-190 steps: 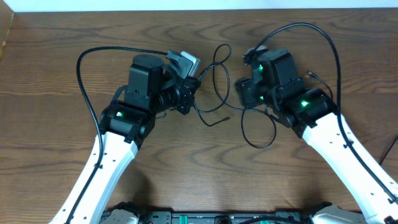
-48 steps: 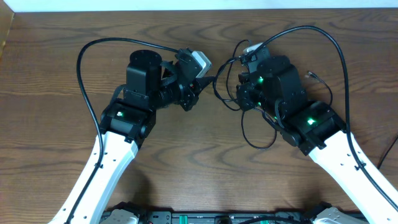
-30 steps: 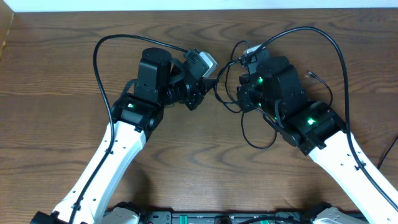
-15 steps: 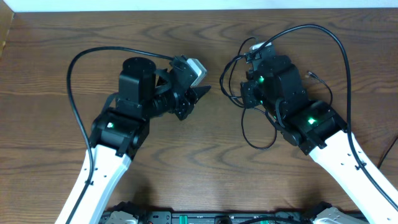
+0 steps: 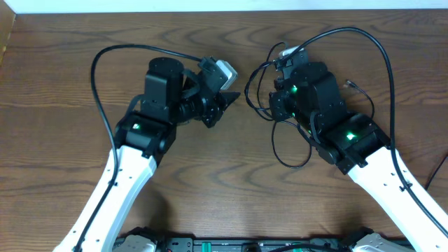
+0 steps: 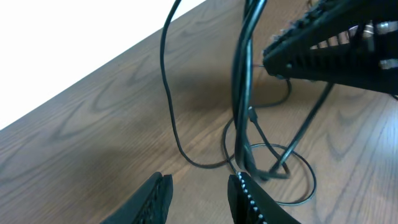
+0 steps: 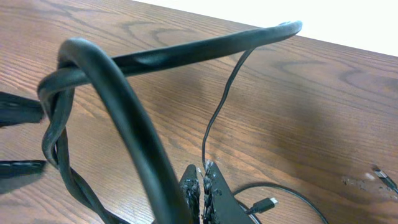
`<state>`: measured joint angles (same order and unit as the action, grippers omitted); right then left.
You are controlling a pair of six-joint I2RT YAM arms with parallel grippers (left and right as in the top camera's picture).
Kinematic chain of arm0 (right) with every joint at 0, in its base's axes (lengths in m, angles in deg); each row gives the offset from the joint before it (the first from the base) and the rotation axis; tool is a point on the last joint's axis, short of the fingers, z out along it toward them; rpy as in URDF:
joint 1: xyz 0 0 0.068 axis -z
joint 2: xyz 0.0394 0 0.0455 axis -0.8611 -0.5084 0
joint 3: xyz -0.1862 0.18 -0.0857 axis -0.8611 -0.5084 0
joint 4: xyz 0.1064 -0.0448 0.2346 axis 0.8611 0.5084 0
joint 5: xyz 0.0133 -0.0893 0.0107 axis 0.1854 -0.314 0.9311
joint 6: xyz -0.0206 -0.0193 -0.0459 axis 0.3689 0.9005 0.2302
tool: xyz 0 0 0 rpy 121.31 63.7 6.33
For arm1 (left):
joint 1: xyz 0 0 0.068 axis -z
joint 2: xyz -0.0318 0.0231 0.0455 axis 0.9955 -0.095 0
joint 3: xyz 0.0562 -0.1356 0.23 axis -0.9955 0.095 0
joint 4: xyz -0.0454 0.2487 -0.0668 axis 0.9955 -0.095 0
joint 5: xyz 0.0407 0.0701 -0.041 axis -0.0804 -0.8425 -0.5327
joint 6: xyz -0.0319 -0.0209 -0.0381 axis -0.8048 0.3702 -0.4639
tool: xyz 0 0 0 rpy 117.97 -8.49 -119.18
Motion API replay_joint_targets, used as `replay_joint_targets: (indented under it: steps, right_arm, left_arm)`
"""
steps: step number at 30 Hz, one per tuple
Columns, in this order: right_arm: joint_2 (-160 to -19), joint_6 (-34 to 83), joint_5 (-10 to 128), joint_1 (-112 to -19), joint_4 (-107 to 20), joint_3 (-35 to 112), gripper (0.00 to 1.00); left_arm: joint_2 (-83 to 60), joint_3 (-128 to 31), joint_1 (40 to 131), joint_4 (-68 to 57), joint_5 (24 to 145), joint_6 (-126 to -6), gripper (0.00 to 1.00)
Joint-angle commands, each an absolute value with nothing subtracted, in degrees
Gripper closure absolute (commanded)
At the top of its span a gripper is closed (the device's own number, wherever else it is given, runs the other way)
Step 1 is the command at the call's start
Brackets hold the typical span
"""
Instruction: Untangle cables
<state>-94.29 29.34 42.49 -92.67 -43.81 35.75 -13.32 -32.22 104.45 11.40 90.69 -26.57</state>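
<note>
The left gripper point(image 5: 232, 96) hangs over the table point(image 5: 49, 140) near its far edge, left of the middle, pointing right toward the tangle. Its fingers point(image 6: 154, 200) stand a narrow way apart, with only bare wood in the gap. The right-hand tip sits close against a bundle of strands; I can't tell whether it touches.

The cables point(image 5: 249, 87) are gathered between the two grippers and under the right arm, near the far edge and a little right of the middle. One thin strand point(image 6: 165, 87) bows out on the left side. Beside it several strands run down together, twisted, into a loop hanging above the wood. From above, a wider loop lies nearer the front edge, below the right wrist.

The right gripper point(image 7: 203, 180) is pressed fully together, and a thin cable point(image 7: 216, 112) passes behind its tips. That cable rises toward the far edge. A raised loop of the tangle curls across in front of it. A small plug point(image 7: 267, 202) lies on the wood just right of the closed fingers. A second plug point(image 5: 353, 85) lies further right, apart from the tangle.
</note>
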Motion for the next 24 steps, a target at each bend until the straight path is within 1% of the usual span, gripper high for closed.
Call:
replay_joint_targets:
  steps: [1,8,24]
  right_arm:
    - [-94.0,29.5,42.8,-92.4,-44.0,36.2,0.99]
    - [-94.0,29.5,42.9,-92.4,-43.7,36.2,0.99]
    - [-94.0,29.5,42.9,-92.4,-43.3,36.2,0.99]
  left_arm:
    - [-14.8,-32.6,106.4,12.9,91.3,-25.7,0.66]
    - [-15.3,-32.6,107.8,16.3,91.2,-25.6,0.66]
    - [-15.3,-32.6,107.8,17.7,91.2,-25.6,0.66]
